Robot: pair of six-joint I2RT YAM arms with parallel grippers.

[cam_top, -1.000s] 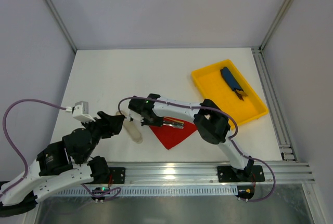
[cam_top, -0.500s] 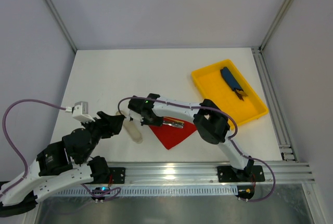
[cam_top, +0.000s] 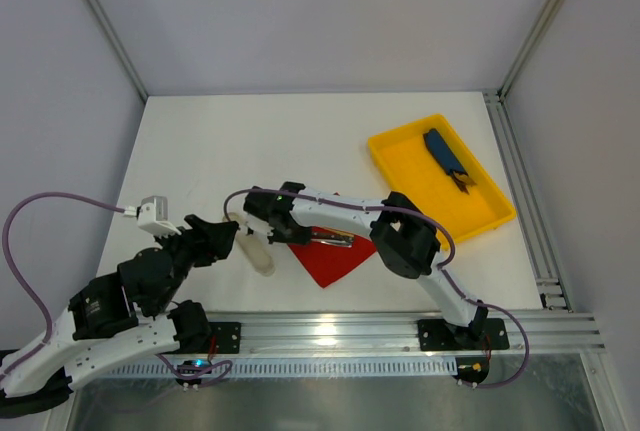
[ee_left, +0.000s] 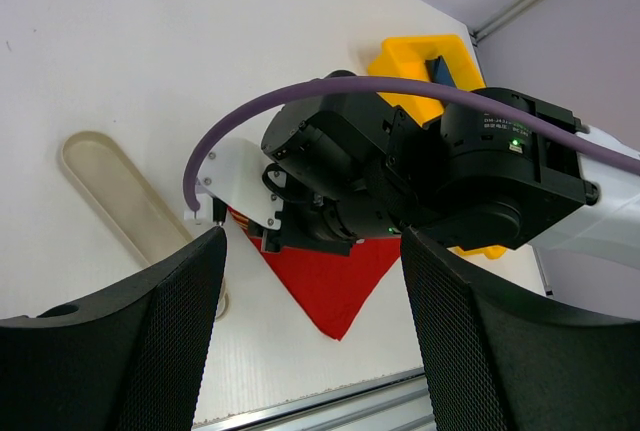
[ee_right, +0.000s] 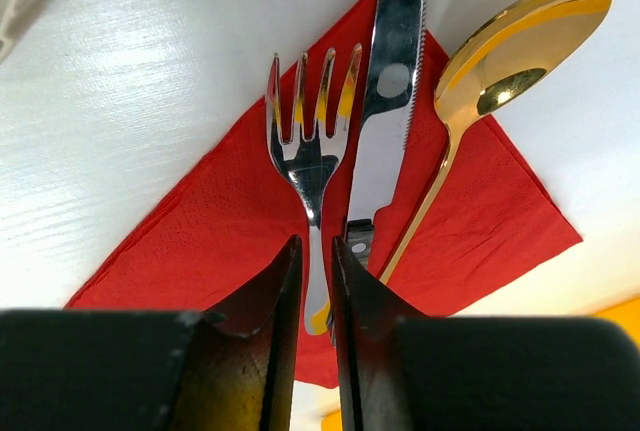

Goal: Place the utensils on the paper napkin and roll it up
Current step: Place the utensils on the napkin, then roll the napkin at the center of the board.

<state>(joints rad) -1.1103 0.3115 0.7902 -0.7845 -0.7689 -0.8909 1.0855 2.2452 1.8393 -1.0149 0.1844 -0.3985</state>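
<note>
The red paper napkin point(cam_top: 335, 263) lies as a diamond near the front edge. On it, in the right wrist view, lie a shiny fork point(ee_right: 308, 166), a knife point(ee_right: 388, 101) and a gold spoon point(ee_right: 500, 61) side by side on the red sheet point(ee_right: 200, 241). My right gripper point(ee_right: 316, 256) stands low over the napkin's left corner point(cam_top: 283, 228), jaws a narrow gap apart with the fork's handle between them. My left gripper point(ee_left: 312, 261) hovers wide open and holds nothing, left of the napkin point(ee_left: 335, 286).
A pale beige oblong dish lies on the table between the two grippers. A yellow tray point(cam_top: 430, 191) with a dark-blue oblong item point(cam_top: 440, 148) stands at the right. The right arm's dark wrist housing point(ee_left: 400, 171) takes up the middle and right of the left wrist view.
My right gripper's jaws have parted slightly around the fork's handle, and its wrist has shifted a little left. The left arm has barely moved.
</note>
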